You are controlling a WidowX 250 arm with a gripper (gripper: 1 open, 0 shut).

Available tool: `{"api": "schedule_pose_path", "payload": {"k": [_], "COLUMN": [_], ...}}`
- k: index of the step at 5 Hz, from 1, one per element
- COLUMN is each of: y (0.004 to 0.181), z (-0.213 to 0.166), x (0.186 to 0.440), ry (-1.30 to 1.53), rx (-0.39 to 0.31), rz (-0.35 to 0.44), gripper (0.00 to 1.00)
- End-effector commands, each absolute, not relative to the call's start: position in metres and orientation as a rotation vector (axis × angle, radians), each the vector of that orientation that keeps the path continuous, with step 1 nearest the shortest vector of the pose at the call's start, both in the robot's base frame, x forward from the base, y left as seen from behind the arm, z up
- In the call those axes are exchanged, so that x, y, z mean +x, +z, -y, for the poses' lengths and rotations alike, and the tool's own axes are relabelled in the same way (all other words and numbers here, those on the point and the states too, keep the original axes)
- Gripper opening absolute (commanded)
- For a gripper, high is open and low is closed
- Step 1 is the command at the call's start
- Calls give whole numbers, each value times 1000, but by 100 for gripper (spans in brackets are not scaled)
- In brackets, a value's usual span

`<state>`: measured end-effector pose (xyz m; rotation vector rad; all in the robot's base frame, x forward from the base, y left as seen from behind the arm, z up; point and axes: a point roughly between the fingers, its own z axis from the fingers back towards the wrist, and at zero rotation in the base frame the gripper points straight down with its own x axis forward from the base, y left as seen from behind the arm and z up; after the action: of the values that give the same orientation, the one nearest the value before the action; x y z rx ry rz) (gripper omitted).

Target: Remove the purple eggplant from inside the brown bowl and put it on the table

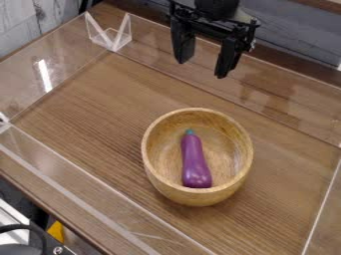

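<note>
Lying in brown bowl [200, 189]: purple eggplant [194, 160] | claw [202, 55] open, well above/behind

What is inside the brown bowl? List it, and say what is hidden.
Inside the brown bowl lies one purple eggplant, lengthwise, stem end pointing away from the camera. Nothing else shows inside. The bowl floor right beneath the eggplant is covered, so it cannot be seen.

Black tool [202, 58] hanging at the top edge, pointing straight down, fingers [178, 45] spread wide, apparently empty, arm mostly cropped away
</note>
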<state>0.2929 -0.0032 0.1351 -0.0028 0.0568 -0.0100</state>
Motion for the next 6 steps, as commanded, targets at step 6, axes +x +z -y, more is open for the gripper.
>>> {"api": "schedule_pose_path", "payload": {"k": [6], "y": [98], "z": [23], "x": [240], "ry": [125], "rx": [-31], "rz": [-97], "gripper": [100]}}
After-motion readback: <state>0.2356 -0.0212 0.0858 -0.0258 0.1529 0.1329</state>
